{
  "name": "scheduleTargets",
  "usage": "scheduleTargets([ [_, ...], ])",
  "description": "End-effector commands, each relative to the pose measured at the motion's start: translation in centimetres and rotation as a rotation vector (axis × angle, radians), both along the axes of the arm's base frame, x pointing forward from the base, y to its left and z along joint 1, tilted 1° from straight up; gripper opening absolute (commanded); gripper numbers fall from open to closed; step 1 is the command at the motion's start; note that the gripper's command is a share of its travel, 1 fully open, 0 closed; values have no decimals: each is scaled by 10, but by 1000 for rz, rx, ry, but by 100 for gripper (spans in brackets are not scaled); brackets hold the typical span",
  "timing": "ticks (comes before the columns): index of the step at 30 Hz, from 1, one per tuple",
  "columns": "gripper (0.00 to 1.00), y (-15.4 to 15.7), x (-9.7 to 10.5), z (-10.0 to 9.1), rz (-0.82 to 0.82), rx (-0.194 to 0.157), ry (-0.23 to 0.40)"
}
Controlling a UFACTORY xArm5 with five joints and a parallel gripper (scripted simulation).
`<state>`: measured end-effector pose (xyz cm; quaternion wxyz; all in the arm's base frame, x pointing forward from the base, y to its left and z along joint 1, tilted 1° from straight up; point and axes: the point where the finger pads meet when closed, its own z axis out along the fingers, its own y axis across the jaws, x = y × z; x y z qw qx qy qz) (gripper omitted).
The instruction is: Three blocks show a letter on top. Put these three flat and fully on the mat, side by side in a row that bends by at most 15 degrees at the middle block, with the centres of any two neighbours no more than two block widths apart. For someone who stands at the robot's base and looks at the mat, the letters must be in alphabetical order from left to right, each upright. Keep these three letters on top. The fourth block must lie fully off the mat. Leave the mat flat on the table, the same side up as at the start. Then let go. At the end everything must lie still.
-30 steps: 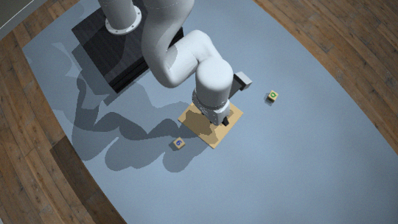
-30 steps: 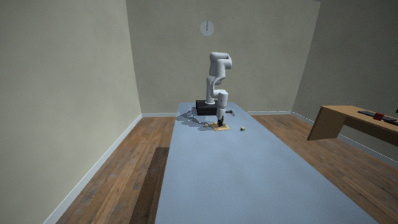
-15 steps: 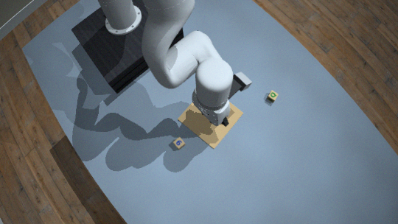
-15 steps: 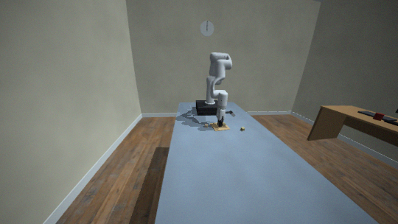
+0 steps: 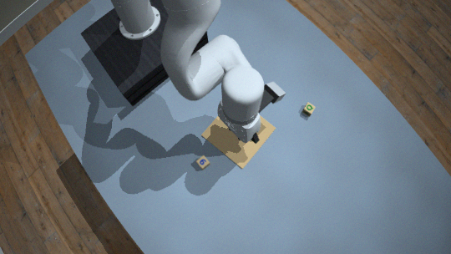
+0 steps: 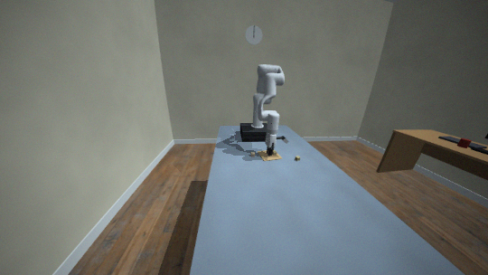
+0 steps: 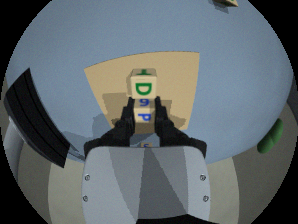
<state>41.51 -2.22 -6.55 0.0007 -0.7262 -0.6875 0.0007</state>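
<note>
My gripper [image 5: 255, 138] [image 6: 270, 153] [image 7: 144, 105] is low over the tan mat [image 5: 241, 158] [image 6: 276, 157] [image 7: 107, 83] and is shut on a wooden block with a blue P [image 7: 143, 116]. A block with a green D [image 7: 143, 87] sits on the mat just beyond it, close against it. The arm hides both blocks in the top and exterior views. A block with a blue 6 [image 5: 203, 162] [image 6: 252, 154] lies on the table off the mat's left corner. A block with a green letter that I cannot read [image 5: 309, 109] [image 6: 297, 157] lies on the table to the right, apart from the mat.
The arm's black base [image 5: 125, 63] [image 6: 250, 132] stands at the back of the long blue-grey table [image 5: 334, 188] [image 6: 294, 217]. A wooden desk [image 6: 429, 146] stands apart to the right in the room.
</note>
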Motion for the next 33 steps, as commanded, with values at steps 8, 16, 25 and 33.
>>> scheduleTargets([
  [8,21,0,1,1,0,0,-3],
  [16,21,0,1,1,0,0,-3],
  [25,30,0,1,1,0,0,-3],
  [33,38,0,1,1,0,0,-3],
])
